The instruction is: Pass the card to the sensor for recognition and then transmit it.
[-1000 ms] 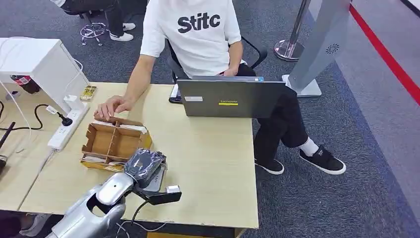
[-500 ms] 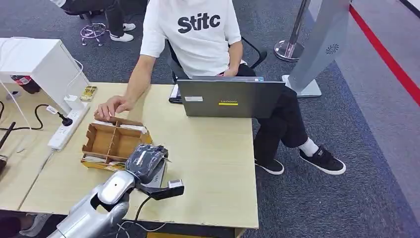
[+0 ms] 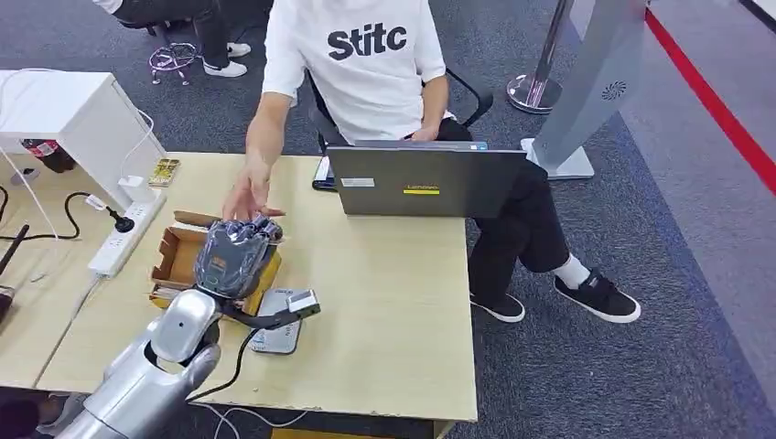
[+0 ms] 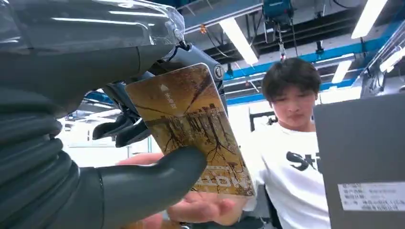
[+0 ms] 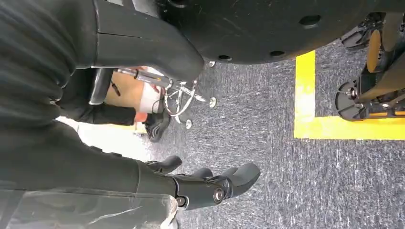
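my L hand [image 3: 236, 258] holds card [image 4: 191, 126] over box [image 3: 174, 261] | person's hand [image 3: 247, 197] near | R hand [image 5: 210, 186] holds nothing, fingers apart

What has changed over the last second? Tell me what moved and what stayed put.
The left hand, holding the card, has left the sensor and moved forward over the cardboard tray, toward the person. The person's hand has lifted off the tray's far edge and reaches toward the robot's hand. The sensor is now uncovered. The laptop and power strip have not moved.
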